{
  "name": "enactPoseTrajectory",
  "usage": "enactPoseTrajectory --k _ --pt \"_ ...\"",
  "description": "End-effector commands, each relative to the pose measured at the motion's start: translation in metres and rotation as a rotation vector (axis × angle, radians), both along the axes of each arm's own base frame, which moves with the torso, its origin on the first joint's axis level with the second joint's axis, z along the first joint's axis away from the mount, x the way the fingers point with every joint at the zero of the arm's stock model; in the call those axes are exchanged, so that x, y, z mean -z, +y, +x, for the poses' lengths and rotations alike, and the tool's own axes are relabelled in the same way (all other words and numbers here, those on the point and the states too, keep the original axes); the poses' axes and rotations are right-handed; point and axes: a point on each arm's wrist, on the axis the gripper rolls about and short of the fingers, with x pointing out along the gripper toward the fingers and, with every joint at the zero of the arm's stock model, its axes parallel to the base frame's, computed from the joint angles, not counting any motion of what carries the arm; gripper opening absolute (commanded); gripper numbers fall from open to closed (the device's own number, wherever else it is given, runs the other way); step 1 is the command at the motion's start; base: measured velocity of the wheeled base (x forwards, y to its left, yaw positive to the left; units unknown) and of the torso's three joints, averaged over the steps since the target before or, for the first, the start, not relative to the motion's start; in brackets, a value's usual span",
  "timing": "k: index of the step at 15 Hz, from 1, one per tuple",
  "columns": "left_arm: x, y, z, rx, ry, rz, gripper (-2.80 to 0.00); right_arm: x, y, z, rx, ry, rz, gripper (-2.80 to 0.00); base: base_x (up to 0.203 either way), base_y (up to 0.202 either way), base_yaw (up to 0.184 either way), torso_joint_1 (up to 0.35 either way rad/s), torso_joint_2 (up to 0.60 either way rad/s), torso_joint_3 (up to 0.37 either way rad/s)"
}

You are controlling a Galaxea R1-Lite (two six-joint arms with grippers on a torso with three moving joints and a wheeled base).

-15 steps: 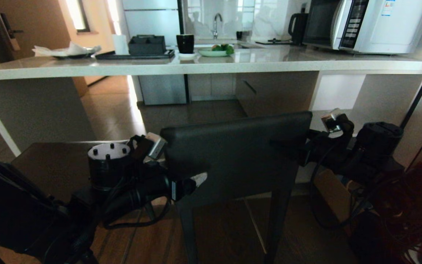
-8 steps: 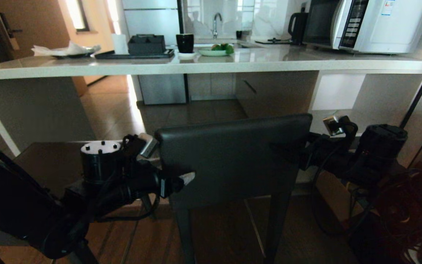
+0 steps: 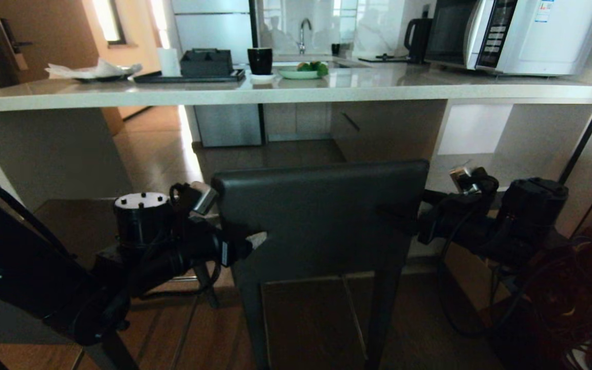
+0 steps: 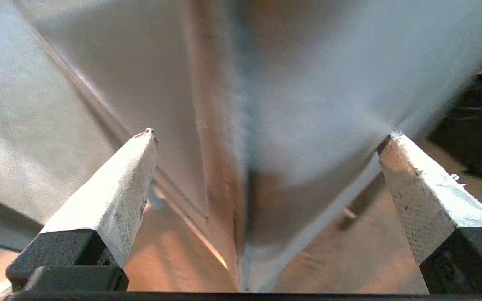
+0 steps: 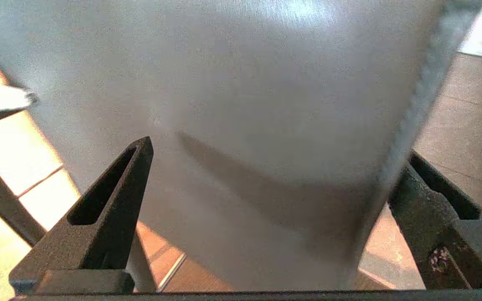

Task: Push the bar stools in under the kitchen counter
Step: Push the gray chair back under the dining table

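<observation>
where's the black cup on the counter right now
In the head view the black cup stands far back on the kitchen counter, between the dark box and the green plate.

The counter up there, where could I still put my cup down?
The counter is bare along its front edge and, toward the front, between the green fruit plate and the microwave. It is crowded further left: black cup, dark tray with its box, and crumpled paper.

Two bar stools (image 3: 321, 216), one kitchen counter (image 3: 285, 92), two tools (both open), one microwave (image 3: 522, 33).
</observation>
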Motion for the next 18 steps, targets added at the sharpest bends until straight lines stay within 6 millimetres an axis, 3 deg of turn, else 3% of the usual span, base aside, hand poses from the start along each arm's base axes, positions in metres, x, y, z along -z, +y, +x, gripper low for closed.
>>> enactPoseTrajectory --k 1,7,18 --pt "0.006 0.004 0.006 -0.010 -0.006 0.031 0.00 -0.001 0.000 -0.001 -0.005 -0.014 0.001 0.00 0.000 0.000 0.000 0.000 0.00 0.000" --pt "0.009 0.005 0.024 -0.034 -0.023 0.035 0.00 0.000 0.001 -0.001 -0.022 -0.008 0.000 0.00 0.000 0.000 0.000 0.000 0.00 0.000" --pt "0.015 0.018 0.034 -0.066 -0.047 0.083 0.00 0.002 0.004 -0.001 -0.029 -0.002 -0.001 0.00 0.000 0.000 0.000 0.000 0.00 0.000"
